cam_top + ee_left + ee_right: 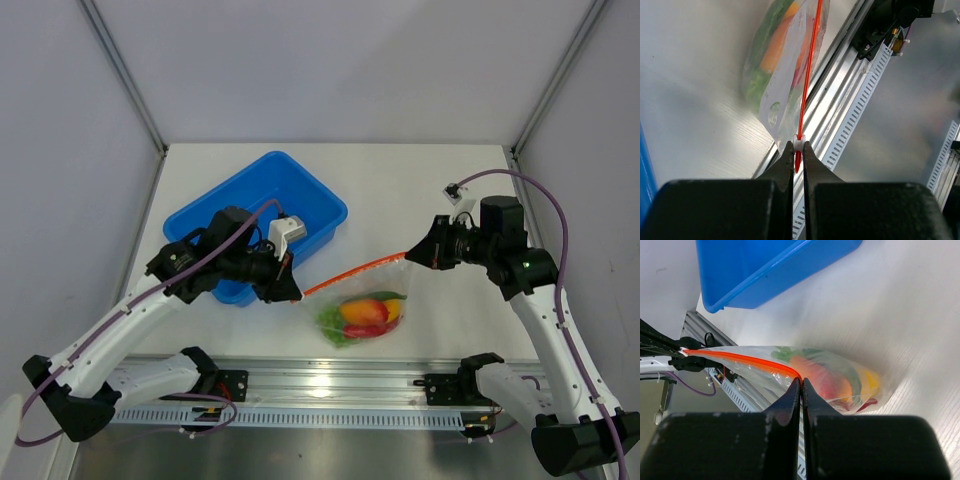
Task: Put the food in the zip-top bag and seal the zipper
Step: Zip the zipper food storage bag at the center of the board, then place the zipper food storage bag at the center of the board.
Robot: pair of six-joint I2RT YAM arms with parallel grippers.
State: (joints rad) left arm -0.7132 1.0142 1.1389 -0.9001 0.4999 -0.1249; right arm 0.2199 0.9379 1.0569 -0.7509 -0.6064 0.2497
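- Several food pieces [368, 313] sit inside the bag [338, 325], at the near edge of the table [440, 190].
- Its zipper [355, 272] runs taut between the grippers.
- The left gripper [297, 293], reaching inward beside the tray [215, 205], clamps one zipper end; the right gripper [410, 255] clamps the other.

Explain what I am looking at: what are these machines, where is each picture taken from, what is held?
Two robot arms are bolted at the near edge of a white table. One picture looks down from above; the other two come from a camera on each wrist. The left hand and right hand each pinch one end of the red-orange zipper of a clear bag, stretching it between them. Toy food sits inside. A blue tray stands behind.
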